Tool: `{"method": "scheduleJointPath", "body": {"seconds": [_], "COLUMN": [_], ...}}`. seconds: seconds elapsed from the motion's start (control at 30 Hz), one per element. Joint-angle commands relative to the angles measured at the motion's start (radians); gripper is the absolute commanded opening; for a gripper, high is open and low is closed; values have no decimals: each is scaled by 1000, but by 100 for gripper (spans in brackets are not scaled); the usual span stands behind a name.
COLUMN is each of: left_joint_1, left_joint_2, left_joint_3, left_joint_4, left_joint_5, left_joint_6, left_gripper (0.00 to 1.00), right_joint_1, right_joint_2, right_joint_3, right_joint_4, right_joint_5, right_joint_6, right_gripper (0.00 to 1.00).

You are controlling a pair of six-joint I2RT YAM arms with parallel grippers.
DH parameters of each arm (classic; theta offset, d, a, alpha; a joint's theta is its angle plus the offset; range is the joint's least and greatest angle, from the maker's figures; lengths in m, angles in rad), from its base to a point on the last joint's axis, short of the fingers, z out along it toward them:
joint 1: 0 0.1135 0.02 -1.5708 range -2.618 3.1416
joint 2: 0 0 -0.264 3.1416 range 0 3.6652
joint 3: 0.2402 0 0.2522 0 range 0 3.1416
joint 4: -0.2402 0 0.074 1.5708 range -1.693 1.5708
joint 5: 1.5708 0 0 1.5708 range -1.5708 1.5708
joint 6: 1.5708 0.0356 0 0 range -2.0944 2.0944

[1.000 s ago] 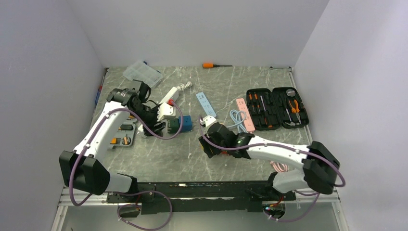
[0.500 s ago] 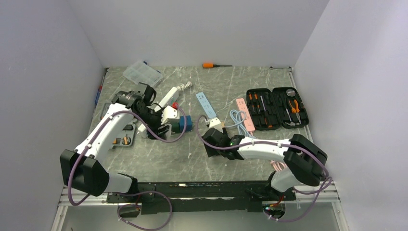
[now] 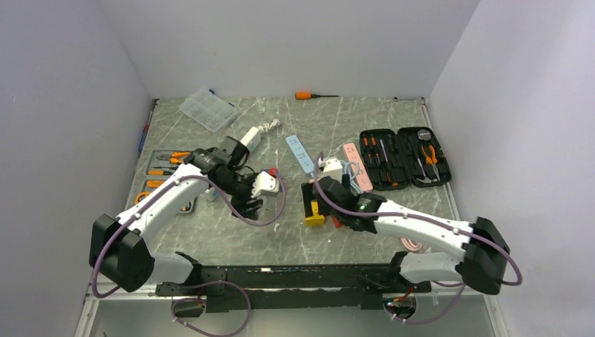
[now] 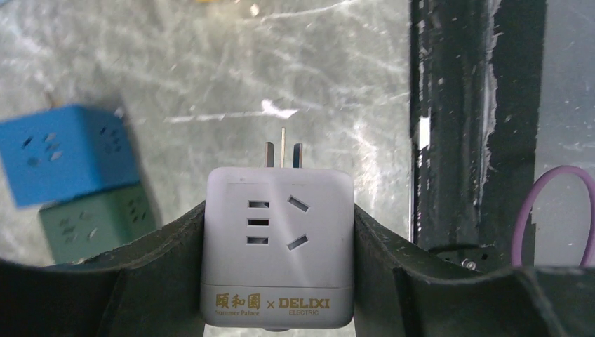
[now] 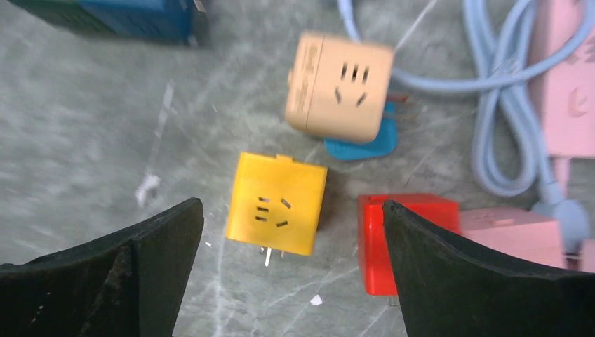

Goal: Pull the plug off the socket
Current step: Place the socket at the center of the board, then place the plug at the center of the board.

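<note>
Plug looks already free: left jaws clamp white DELIXI cube adapter (image 4: pixel 277 246), prongs (image 4: pixel 283 151) bare; right jaws gape above yellow cube adapter (image 5: pixel 277 203); next, set it down gently.

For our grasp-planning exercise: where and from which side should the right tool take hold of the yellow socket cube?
Come straight down with the open right tool and close on the two plain side faces of the yellow cube. Its socket face points up and its prongs jut from the edge facing the wrist camera, so avoid that axis; mind the red cube close alongside.
</note>
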Motion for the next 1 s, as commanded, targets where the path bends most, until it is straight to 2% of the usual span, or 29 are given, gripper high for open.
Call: {"method": "scheduleJointPath", "body": {"seconds": [0.0,0.13,0.27,0.4,0.5,0.67,0.83,0.97], "left_joint_1": [-113,-235,-334,-410,-454,-493,-515,-532], "left_joint_2": [25,115,235,337,406,419,441,458], "left_joint_3": [-24,-54,-24,4,51,34,20,24], "left_joint_4": [145,311,391,454,447,545,615,631], "left_joint_5": [53,14,-38,-127,-141,-161,-198,-214], "left_joint_6": [-119,-256,-327,-370,-386,-433,-514,-544], "left_gripper": [3,3,2,1,0,1,6,16], "right_joint_1": [-38,-95,-143,-148,-148,-148,-150,-150], "right_joint_2": [-139,-155,-123,-178,-231,-287,-260,-228], "right_joint_3": [161,324,428,396,357,349,380,391], "right_joint_4": [-68,-182,-364,-469,-589,-756,-790,-773], "right_joint_5": [62,82,85,17,-69,-132,-117,-104], "right_joint_6": [-53,-83,4,104,161,225,232,224], "right_gripper": [100,100,100,100,100,100,100,100]}}
